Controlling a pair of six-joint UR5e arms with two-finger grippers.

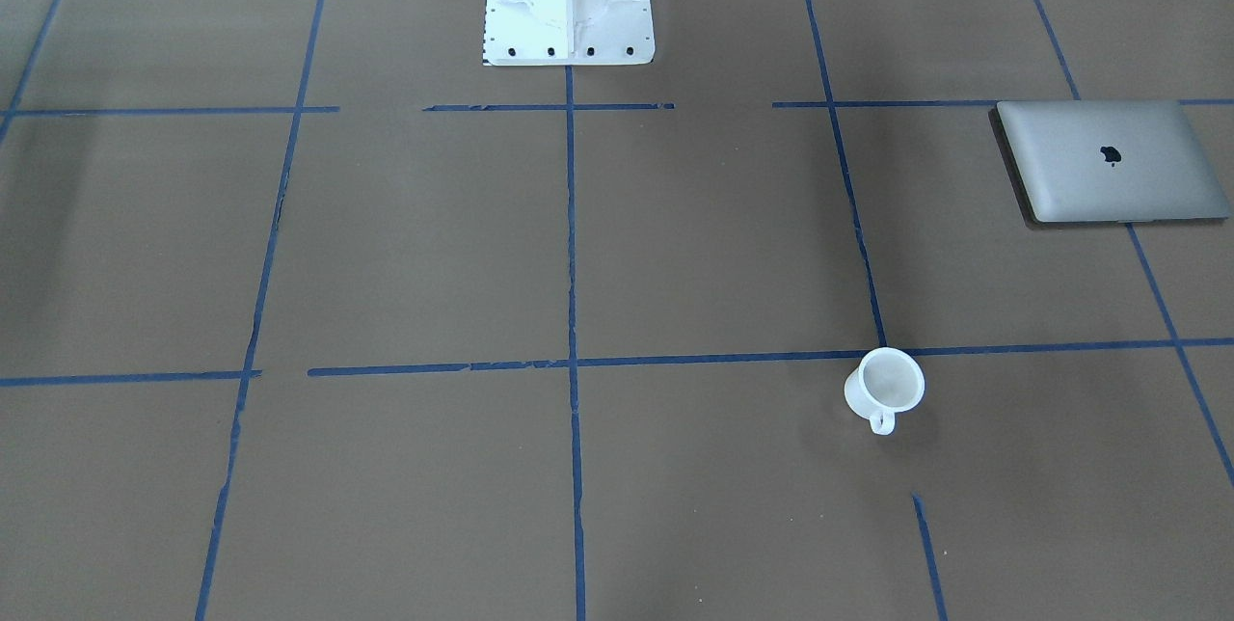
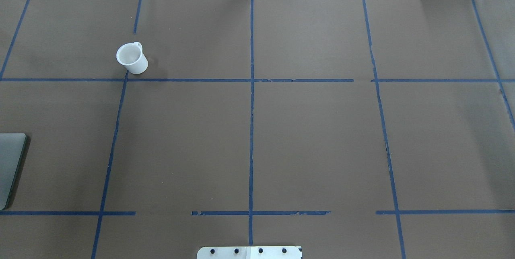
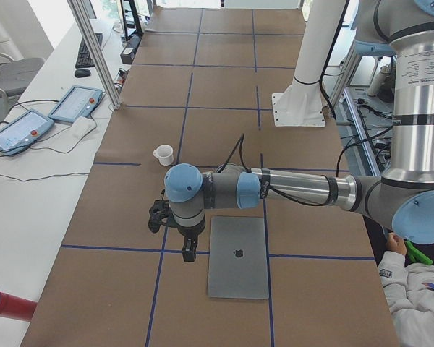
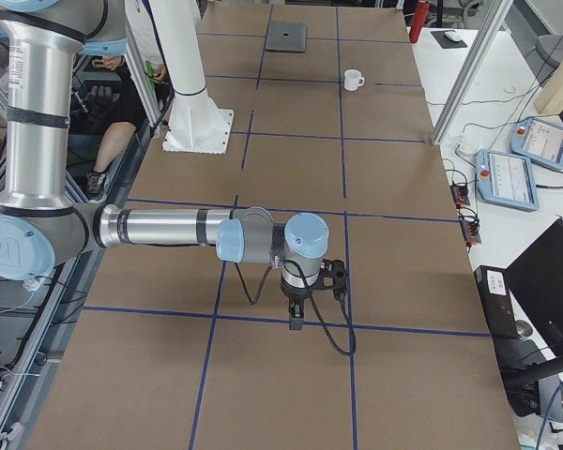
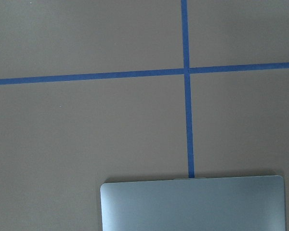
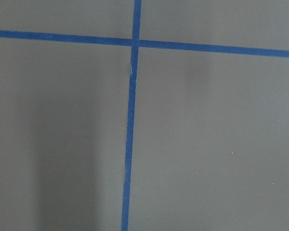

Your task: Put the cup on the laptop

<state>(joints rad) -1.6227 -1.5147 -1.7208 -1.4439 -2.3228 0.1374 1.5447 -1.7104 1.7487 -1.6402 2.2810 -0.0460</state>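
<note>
On the brown paper-covered desk (image 1: 434, 245), front view: small white mug (image 1: 885, 388) upright at 4 o'clock; closed silver-grey laptop (image 1: 1109, 161) at 2 o'clock, well apart. Left-side view: left hand (image 3: 190, 253) beside laptop, likely staged; cannot tell its opening. Right-side view: right hand (image 4: 296, 322) far off, likewise.

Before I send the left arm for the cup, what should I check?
1. Cup upright on the table, mouth up: ok.
2. Cup free, no gripper touching it: ok.
3. Laptop shut, flat, lid bare: ok.
4. Left gripper open: cannot tell. It shows only in the side view, hanging near the laptop's edge.
5. Right gripper out of the way: ok, far from cup and laptop. Open or shut: cannot tell.
</note>
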